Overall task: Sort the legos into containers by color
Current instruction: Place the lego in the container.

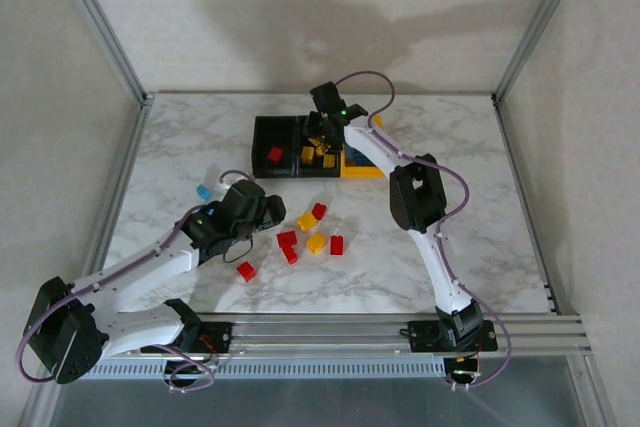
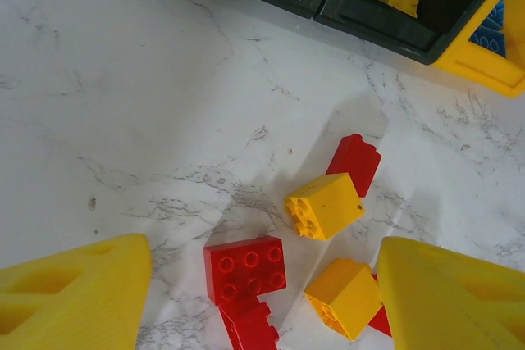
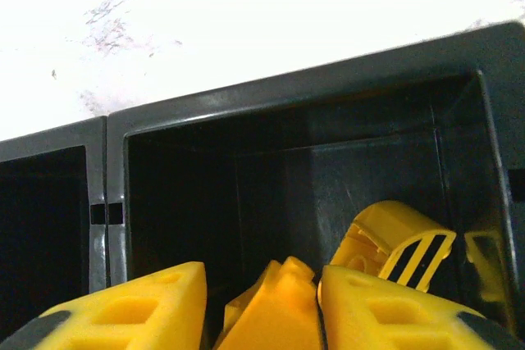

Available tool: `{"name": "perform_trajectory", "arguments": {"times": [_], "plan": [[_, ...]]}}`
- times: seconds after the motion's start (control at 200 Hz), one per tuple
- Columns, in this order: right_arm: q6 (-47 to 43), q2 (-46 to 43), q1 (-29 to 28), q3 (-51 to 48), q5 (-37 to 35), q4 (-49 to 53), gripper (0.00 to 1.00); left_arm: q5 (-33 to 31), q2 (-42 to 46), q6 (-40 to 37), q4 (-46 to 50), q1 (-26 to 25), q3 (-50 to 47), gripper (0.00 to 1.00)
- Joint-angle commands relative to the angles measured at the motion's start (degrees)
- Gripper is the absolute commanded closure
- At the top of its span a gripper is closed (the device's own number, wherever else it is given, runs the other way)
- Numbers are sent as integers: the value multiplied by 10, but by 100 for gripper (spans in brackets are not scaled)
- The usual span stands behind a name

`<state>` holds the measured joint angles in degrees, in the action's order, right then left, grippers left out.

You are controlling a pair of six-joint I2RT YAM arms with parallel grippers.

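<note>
The right arm [image 1: 425, 227] is stretching across the right half of the surface [image 1: 180, 137]. It is crossing above the yellow-orange bin [image 1: 362, 169], partly barring the way down into it. The right gripper [image 1: 321, 145] is hanging over the middle black bin [image 1: 322, 159], blocking entry from above, with a yellow lego [image 3: 275, 309] sitting in the gap between its jaws. The left black bin [image 1: 272, 139] is lying open to approach. The left gripper [image 2: 264, 252], jaws standing apart, is hovering over a cluster of red and yellow legos [image 1: 306, 221] that are crowding one another, leaving little room to slip between them. Bare marble is lying free at the far left and right of the right arm.
</note>
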<state>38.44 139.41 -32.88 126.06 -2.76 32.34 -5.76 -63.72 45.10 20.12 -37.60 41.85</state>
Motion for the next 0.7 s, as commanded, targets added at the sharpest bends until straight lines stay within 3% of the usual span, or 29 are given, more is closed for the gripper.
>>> {"name": "perform_trajectory", "arguments": {"times": [0.0, 0.195, 0.345, 0.471, 0.696], "plan": [[3, 7, 1, 22, 7, 11, 53, -1, 12, 6, 11, 8, -6, 28], [-10, -34, -3, 9, 0, 9, 49, -1, 12, 13, 21, 8, 2, 27], [-31, -121, -15, -72, 1, -27, 49, -6, 17, 28, 61, 8, 13, 27], [-54, -219, -33, -179, 21, -61, 48, -25, 17, 44, 141, 7, 35, 27], [-88, -430, -60, -481, 89, -176, 41, -42, 39, 108, 245, -2, 36, 27]]}}
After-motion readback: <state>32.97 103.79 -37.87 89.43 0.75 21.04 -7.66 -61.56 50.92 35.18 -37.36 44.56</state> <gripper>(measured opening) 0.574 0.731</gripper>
